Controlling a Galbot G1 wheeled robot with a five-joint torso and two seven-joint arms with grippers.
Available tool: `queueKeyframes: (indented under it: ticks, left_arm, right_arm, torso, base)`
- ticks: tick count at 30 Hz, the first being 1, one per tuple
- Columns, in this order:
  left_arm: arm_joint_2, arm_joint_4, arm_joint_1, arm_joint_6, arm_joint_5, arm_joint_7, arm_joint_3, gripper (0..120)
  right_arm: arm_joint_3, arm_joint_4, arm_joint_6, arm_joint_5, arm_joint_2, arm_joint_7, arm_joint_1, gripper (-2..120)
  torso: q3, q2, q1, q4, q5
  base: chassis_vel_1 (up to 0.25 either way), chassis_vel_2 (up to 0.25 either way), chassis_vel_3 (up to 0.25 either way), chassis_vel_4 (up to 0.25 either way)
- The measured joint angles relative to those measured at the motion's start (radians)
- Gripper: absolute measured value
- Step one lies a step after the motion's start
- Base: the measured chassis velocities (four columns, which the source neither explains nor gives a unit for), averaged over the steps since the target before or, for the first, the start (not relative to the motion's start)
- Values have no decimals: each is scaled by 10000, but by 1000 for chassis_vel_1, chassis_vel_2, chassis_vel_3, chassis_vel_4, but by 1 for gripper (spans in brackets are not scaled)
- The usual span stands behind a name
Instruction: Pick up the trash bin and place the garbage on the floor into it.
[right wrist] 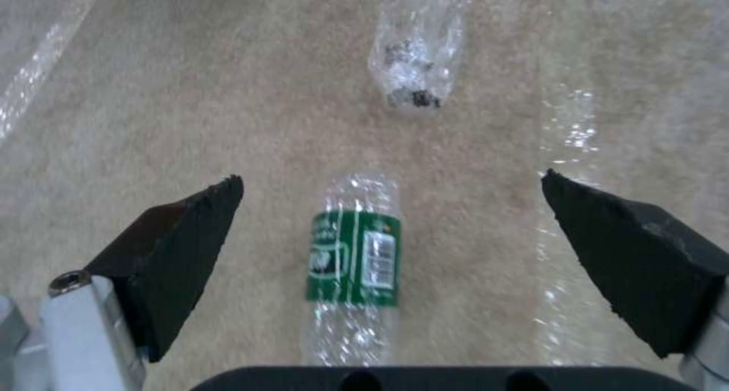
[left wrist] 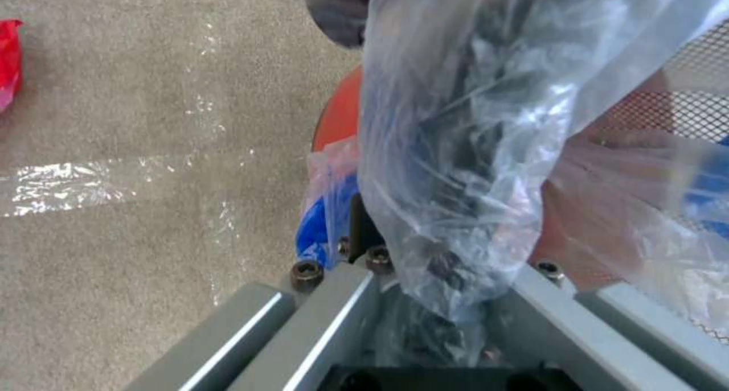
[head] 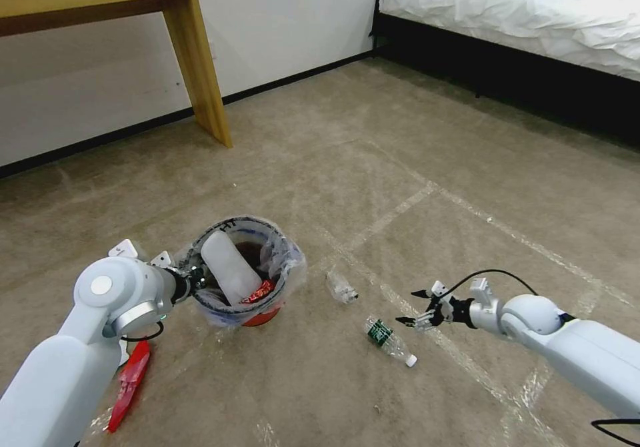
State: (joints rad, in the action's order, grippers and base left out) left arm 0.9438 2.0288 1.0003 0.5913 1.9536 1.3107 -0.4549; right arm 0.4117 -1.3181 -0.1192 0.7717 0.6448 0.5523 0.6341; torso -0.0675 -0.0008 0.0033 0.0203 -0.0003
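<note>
While bag hides left end effector (head: 195, 278), trash bin (head: 267, 314) hangs.

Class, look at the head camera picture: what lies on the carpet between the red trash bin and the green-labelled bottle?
In the head view, a crushed clear bottle lies on the floor between the trash bin and the green-labelled bottle.
</note>
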Motion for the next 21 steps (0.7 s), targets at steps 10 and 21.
queueKeyframes:
  ticks: [10, 21]
  left_arm:
    - [0, -97, -23, 16, -20, -23, 28, 0]
    - [85, -164, 14, 35, -224, -96, 93, 0]
  right_arm:
    - [269, 422, -228, 103, 833, -333, 12, 100]
    - [229, 692, -657, -13, 1075, -1137, 307, 100]
  torso:
    - [0, 0, 0, 0, 1]
    - [0, 0, 0, 1, 1]
  base:
    - [0, 0, 0, 0]
    - [0, 0, 0, 0]
